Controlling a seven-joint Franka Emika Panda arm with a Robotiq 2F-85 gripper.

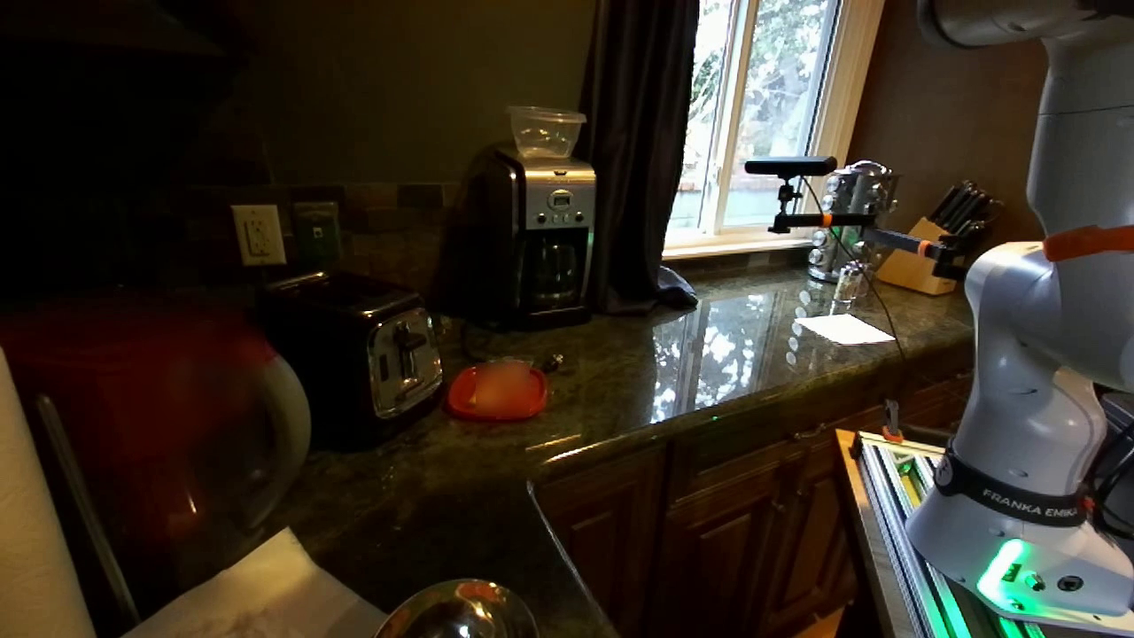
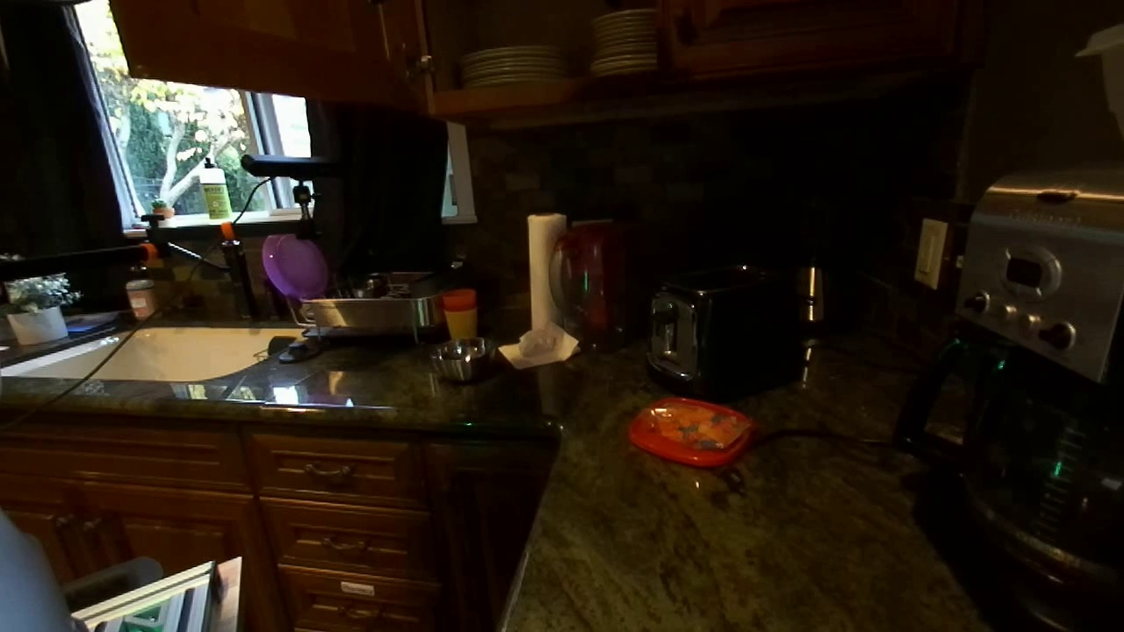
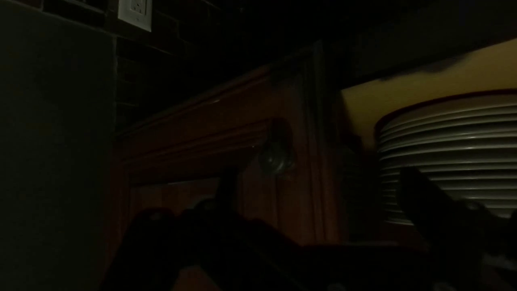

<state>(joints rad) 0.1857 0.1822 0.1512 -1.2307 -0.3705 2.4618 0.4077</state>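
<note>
Cupboard knob (image 3: 276,158) on the closed cupboard door (image 3: 307,194), just beside the plate stack (image 3: 448,149), left of it in the wrist view. End effector (image 3: 317,180) spread wide and released, nothing gripped: one finger (image 3: 416,190) overlapping the rims of the plate stack in that view, the opposite finger (image 3: 228,188) well apart from the stack, beyond the knob. Too dark near the tips for a sure word on contact, though with no touch visible.

Step in hand, as a judgement: alignment before the cupboard door, no grasp made. Next move, for any hold on the knob: calls for centring the fingers about it, clear of the plate stack, before closing.

Visible in an exterior view: another pile of plates (image 2: 514,66) beside the plate stack on the shelf (image 2: 536,104); beneath the stack, on the surface (image 2: 685,570), toaster (image 2: 729,338), red jug (image 2: 601,285), paper towel roll (image 2: 546,272) and red dish (image 2: 654,446); below and right of it, coffee maker (image 2: 1076,237). Arm (image 1: 1019,372) cut off by the top edge in an exterior view.
</note>
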